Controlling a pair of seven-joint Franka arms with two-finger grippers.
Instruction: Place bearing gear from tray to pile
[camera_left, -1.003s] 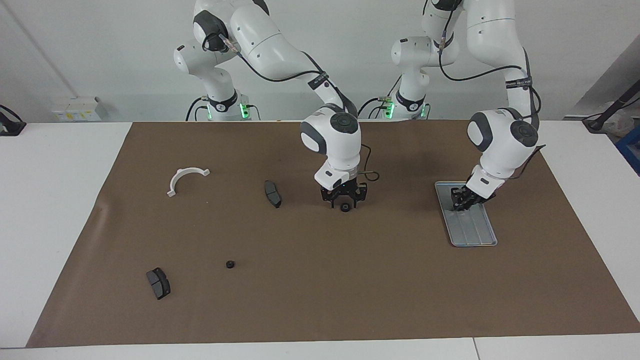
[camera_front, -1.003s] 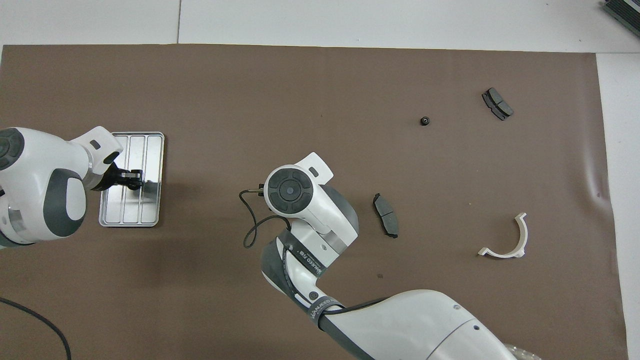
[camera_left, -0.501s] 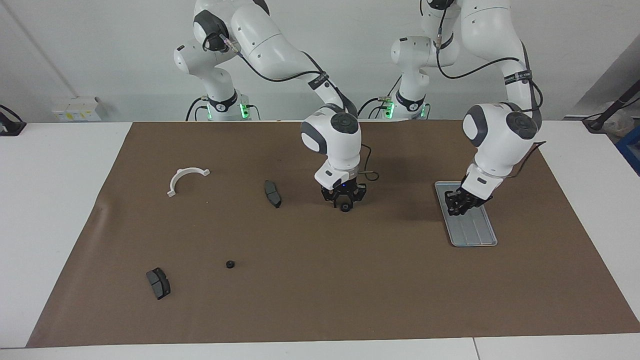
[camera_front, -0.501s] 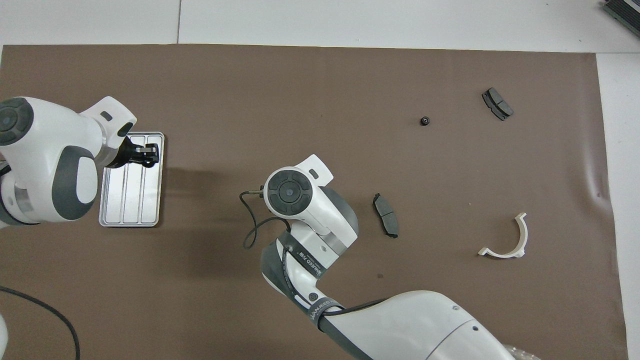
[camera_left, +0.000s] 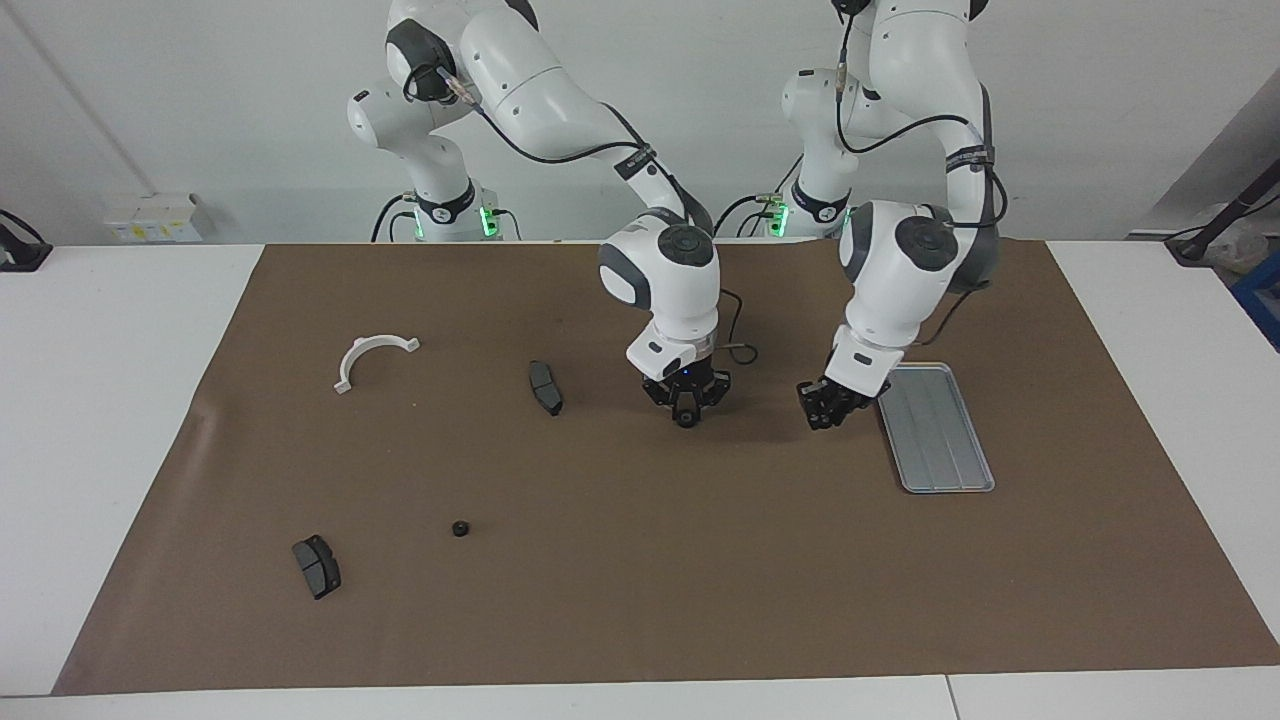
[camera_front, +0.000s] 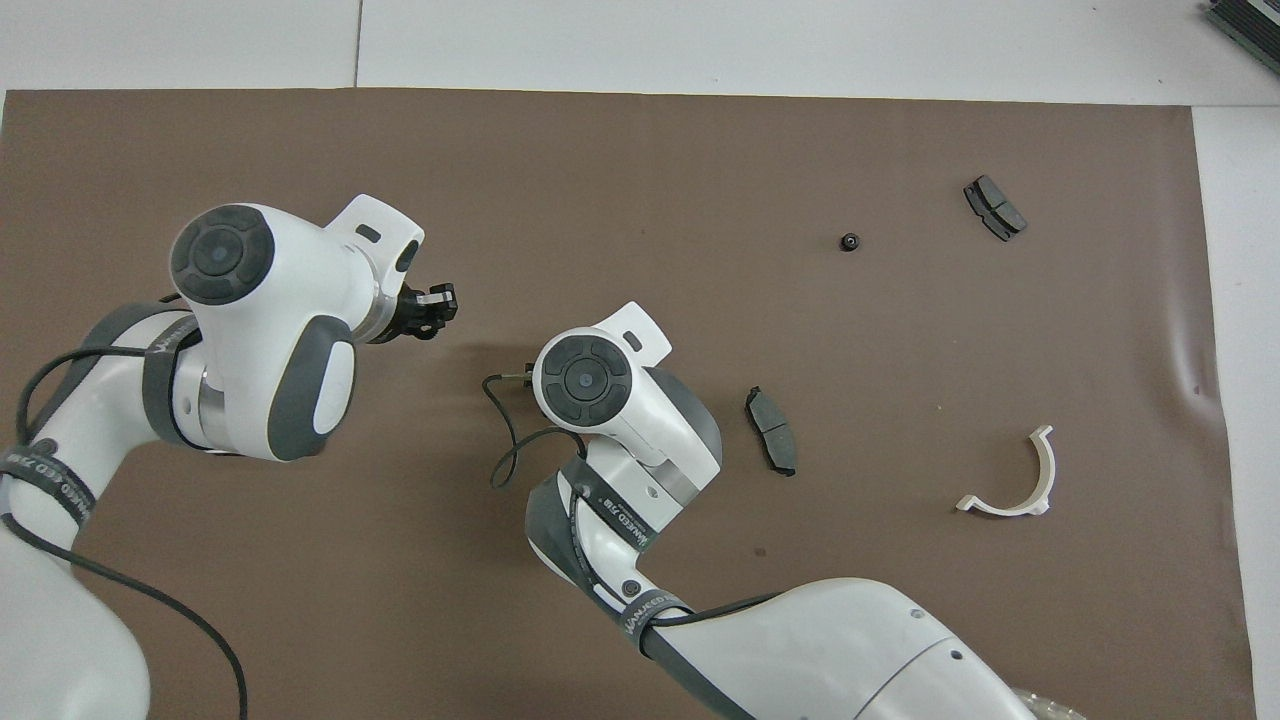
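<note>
A: Facing view first. We saw the tray (camera_left: 935, 430) toward the left arm's end of the counter (camera_left: 640, 620), and no gear showed on it.

B: The left tool (camera_left: 826, 408) hung over the bare counter just beside the tray. We couldn't tell if it was apart or clamped on anything.

A: The right tool (camera_left: 686, 408) was low over mid-counter, tips drawn together on a small dark bit. We read that as the bearing gear (camera_left: 686, 421), clamped.

B: The pile sat toward the right arm's end: white bracket (camera_left: 372, 355), one pad (camera_left: 545, 387), another pad (camera_left: 316, 566), and a loose gear (camera_left: 460, 528) near that one.

A: Overhead view. The left tool (camera_front: 428, 308) was clear of everything, and its arm hid the tray. The right tool was hidden under its own wrist. The loose gear (camera_front: 849, 241) and the bracket (camera_front: 1010, 480) were well apart.

B: Risks, as we judged them. The two tools were near each other, so a sideways swing could knock them together.

A: The gear was tiny and round. A thin pinch could slip, and a high drop could let it roll off from the pile.
</note>
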